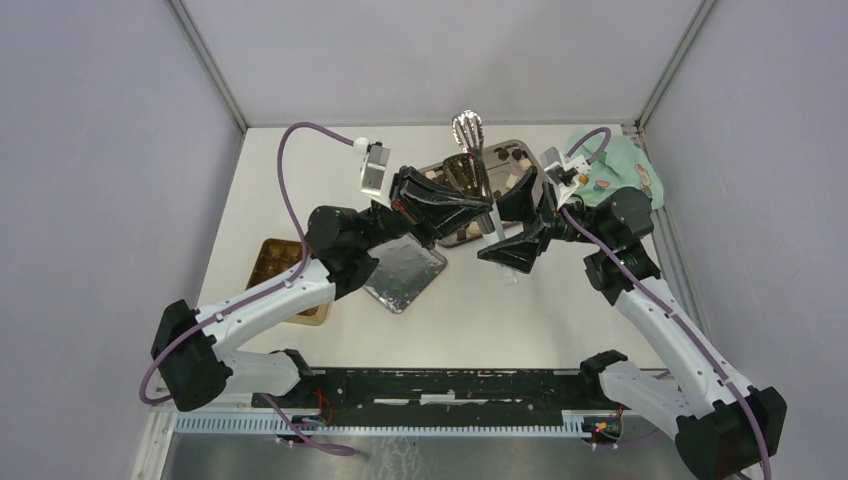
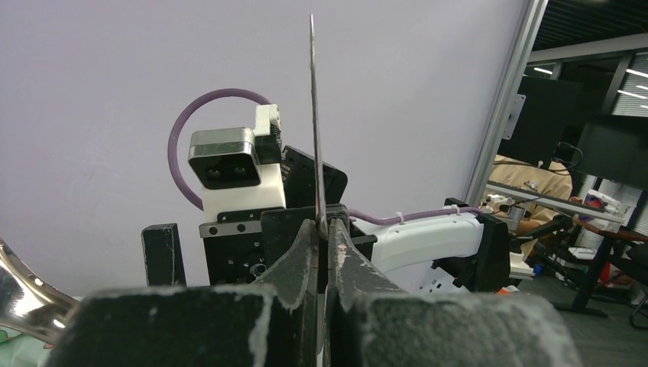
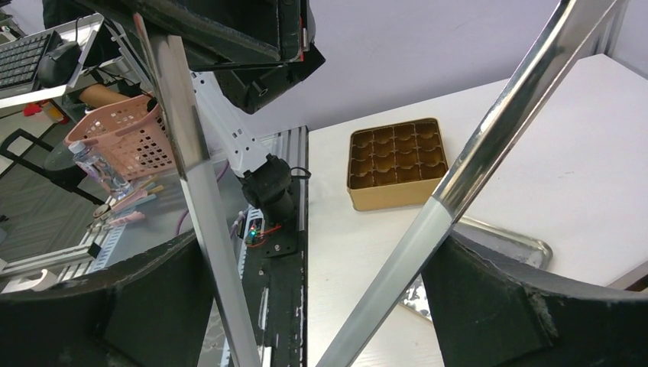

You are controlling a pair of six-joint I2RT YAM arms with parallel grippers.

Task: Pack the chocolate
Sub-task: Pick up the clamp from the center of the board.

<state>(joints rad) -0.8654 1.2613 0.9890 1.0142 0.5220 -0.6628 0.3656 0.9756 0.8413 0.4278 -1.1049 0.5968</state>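
Chocolate (image 1: 514,156): prob light, easily marked; nip each pc gently at sides w/ tongs (image 1: 467,130). My left jaws (image 2: 324,229) clamp tongs; right jaws (image 3: 321,264) wide, straddling them.

Tongs (image 1: 468,140), right arm (image 1: 622,228) crowd far tray (image 1: 497,143); left arm (image 1: 282,294) overhangs tin (image 1: 270,262).
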